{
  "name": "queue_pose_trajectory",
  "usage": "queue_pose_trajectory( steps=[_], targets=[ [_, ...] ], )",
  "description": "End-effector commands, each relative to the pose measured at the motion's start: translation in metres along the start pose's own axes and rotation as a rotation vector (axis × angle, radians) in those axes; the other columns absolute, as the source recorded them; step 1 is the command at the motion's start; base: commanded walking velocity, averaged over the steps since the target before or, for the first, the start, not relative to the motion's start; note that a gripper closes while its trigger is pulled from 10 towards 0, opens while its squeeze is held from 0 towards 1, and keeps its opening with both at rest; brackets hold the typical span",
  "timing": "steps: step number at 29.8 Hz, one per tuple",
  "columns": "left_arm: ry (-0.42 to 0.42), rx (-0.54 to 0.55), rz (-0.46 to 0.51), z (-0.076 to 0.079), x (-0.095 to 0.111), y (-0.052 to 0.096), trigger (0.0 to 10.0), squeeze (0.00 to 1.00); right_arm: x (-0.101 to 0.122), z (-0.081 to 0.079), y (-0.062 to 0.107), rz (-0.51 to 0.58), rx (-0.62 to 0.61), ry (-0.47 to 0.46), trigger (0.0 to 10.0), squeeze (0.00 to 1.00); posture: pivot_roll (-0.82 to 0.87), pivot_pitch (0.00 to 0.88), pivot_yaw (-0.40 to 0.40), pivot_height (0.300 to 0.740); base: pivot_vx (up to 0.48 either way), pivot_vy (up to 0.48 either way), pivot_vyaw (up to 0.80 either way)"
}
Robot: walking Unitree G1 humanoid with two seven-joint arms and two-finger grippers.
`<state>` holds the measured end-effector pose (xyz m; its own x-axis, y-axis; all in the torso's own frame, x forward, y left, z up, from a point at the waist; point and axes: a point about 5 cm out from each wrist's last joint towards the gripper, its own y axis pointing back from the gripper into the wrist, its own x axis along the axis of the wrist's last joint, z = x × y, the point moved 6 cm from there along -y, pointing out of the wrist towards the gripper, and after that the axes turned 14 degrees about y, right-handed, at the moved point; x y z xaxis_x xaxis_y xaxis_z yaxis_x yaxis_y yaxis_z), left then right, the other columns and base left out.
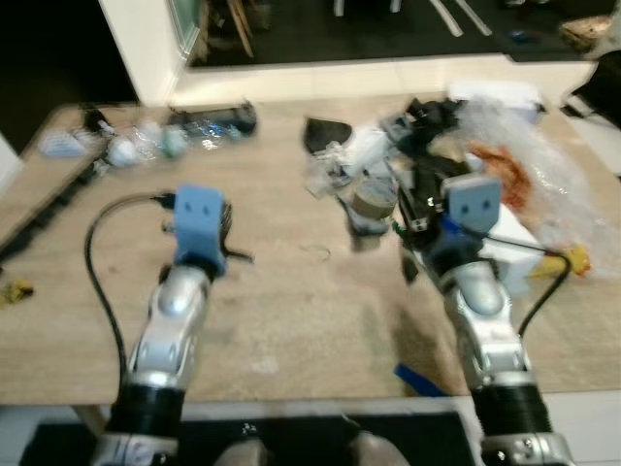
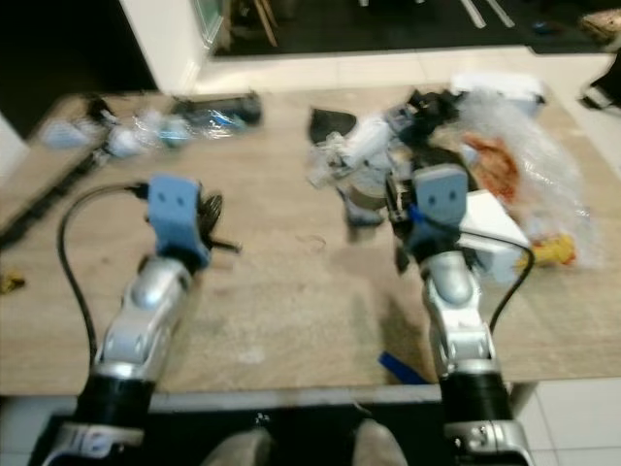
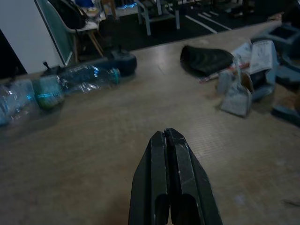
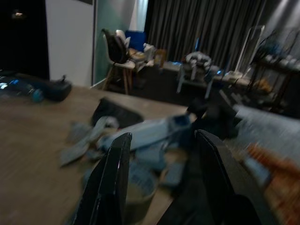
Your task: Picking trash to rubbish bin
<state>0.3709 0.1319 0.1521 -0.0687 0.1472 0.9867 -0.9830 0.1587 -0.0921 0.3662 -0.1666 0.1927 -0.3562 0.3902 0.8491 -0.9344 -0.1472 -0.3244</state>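
Note:
A pile of trash (image 1: 374, 175) lies on the wooden table (image 1: 291, 311): crumpled paper, a roll of tape, black scraps and a black pouch (image 1: 325, 131). My right gripper (image 4: 161, 136) is open, well above the near side of this pile, with the roll of tape below its fingers. My left gripper (image 3: 168, 136) is shut on nothing and hovers over bare wood at the table's left middle (image 1: 231, 243). Crushed plastic bottles (image 1: 155, 141) lie at the far left, beyond it.
A clear plastic bag (image 1: 524, 180) with orange contents, a white box (image 1: 505, 248) and a yellow scrap (image 1: 574, 260) sit at the right. A blue scrap (image 1: 417, 379) lies near the front edge. Chairs and dark floor are beyond the table.

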Motion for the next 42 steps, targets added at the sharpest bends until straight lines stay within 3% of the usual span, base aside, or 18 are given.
queue_pose_trajectory(
  steps=[1,18,21,23,30,31,32,34,35,36,38,42],
  targets=[
    [-0.015,0.016,-0.013,-0.007,-0.003,0.002,10.0,0.00,-0.002,-0.009,0.000,-0.013,0.036,-0.019,10.0,0.00,-0.02,0.062,0.038,0.740,0.277,0.000,0.00],
    [-0.019,0.019,-0.020,-0.009,-0.004,0.003,10.0,0.00,-0.009,-0.013,-0.002,-0.056,0.118,-0.001,10.0,0.00,-0.02,0.069,0.037,0.740,0.242,0.000,0.00],
    [-0.010,-0.004,-0.030,-0.006,-0.006,0.004,10.0,0.00,-0.017,-0.018,-0.002,-0.101,0.154,-0.004,10.0,0.00,-0.02,0.072,0.038,0.740,0.000,0.000,0.00],
    [-0.033,-0.071,-0.066,0.005,-0.014,0.006,10.0,0.00,-0.027,-0.027,0.001,-0.166,0.223,0.006,10.0,0.00,-0.02,0.073,0.038,0.740,0.000,0.000,0.00],
    [-0.054,-0.134,-0.092,0.014,-0.019,0.009,10.0,0.00,-0.032,-0.031,0.003,-0.198,0.260,-0.001,10.0,0.00,-0.02,0.073,0.038,0.740,0.000,0.000,0.00],
    [-0.047,-0.236,-0.093,0.027,-0.018,0.014,10.0,0.00,-0.033,-0.033,0.004,-0.204,0.269,-0.015,10.0,1.00,-0.02,0.074,0.038,0.740,0.000,0.000,0.00],
    [-0.031,-0.337,-0.083,0.040,-0.014,0.020,10.0,0.00,-0.033,-0.034,0.004,-0.209,0.276,-0.030,10.0,1.00,-0.02,0.074,0.039,0.740,0.000,0.000,0.00],
    [-0.031,-0.337,-0.083,0.040,-0.014,0.020,10.0,0.00,-0.033,-0.034,0.004,-0.209,0.276,-0.030,10.0,1.00,-0.02,0.074,0.039,0.740,0.000,0.000,0.00],
    [-0.015,-0.437,-0.074,0.053,-0.011,0.027,10.0,0.00,-0.035,-0.035,0.004,-0.215,0.287,-0.038,10.0,1.00,-0.02,0.074,0.038,0.740,0.000,0.000,0.00],
    [-0.015,-0.437,-0.074,0.053,-0.011,0.027,10.0,0.00,-0.035,-0.035,0.004,-0.215,0.287,-0.038,10.0,1.00,-0.02,0.074,0.038,0.740,0.000,0.000,0.00],
    [0.026,-0.563,-0.092,0.067,-0.010,0.039,10.0,0.00,-0.042,-0.042,0.007,-0.234,0.350,-0.054,10.0,1.00,-0.02,0.077,0.042,0.740,0.000,0.000,0.00],
    [0.036,-0.583,-0.099,0.069,-0.011,0.042,10.0,0.00,-0.044,-0.045,0.008,-0.239,0.378,-0.063,10.0,1.00,-0.02,0.077,0.043,0.740,0.000,0.000,0.00]
  ],
)
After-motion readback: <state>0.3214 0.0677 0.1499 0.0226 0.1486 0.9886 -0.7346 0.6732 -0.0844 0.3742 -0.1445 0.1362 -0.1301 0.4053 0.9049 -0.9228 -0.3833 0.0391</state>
